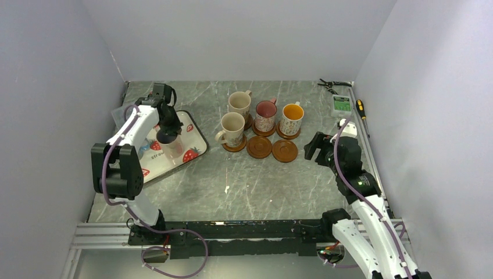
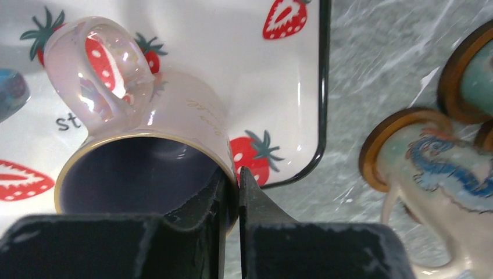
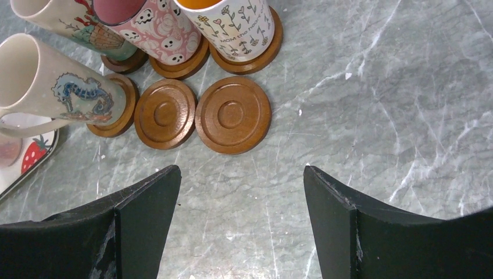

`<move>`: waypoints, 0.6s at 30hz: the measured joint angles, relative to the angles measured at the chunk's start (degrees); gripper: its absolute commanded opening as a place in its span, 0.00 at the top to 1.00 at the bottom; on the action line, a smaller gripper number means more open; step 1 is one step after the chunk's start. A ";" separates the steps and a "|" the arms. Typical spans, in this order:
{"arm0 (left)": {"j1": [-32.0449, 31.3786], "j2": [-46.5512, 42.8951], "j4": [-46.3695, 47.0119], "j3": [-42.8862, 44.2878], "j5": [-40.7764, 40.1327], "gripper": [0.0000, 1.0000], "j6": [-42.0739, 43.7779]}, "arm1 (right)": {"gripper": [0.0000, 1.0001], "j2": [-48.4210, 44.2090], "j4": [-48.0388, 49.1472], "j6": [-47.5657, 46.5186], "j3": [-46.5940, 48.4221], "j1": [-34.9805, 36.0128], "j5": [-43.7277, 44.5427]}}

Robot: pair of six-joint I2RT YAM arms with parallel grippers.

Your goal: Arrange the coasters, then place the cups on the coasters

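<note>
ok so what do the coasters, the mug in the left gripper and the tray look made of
Coasters: likely wood, brown with a satin varnish; faint grain and turned ring grooves show.
Mug: likely glazed ceramic, pearly pink gloss; bright glare on the handle, gilt rim.
Tray: glossy white with printed strawberries and a black edge; enamelled metal or melamine, cannot tell.

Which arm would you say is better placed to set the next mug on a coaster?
Left: the left hand pinches the lavender-lined mug by its rim over the tray; the right hand is open.
</note>
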 measured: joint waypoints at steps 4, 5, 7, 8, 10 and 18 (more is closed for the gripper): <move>0.59 0.90 3.87 0.04 0.72 0.58 -3.54 | 0.18 -0.85 -0.48 -0.04 0.00 0.00 0.98; 0.61 1.01 4.72 0.04 1.01 0.52 -3.96 | 0.18 -0.96 -0.61 -0.04 0.00 0.00 1.14; 0.61 1.07 6.01 0.11 1.95 0.44 -4.04 | 0.18 -1.03 -0.76 -0.09 0.00 0.00 1.57; 0.66 1.07 6.32 0.35 2.47 0.41 -3.69 | 0.18 -1.03 -0.81 -0.09 0.00 0.00 1.77; 0.70 1.07 6.23 1.36 2.99 0.37 -2.27 | 0.18 -0.98 -0.83 -0.09 0.00 0.00 1.77; 2.19 -3.32 5.57 5.09 5.66 0.36 12.07 | 0.18 -0.44 -0.76 -0.04 0.00 0.00 1.60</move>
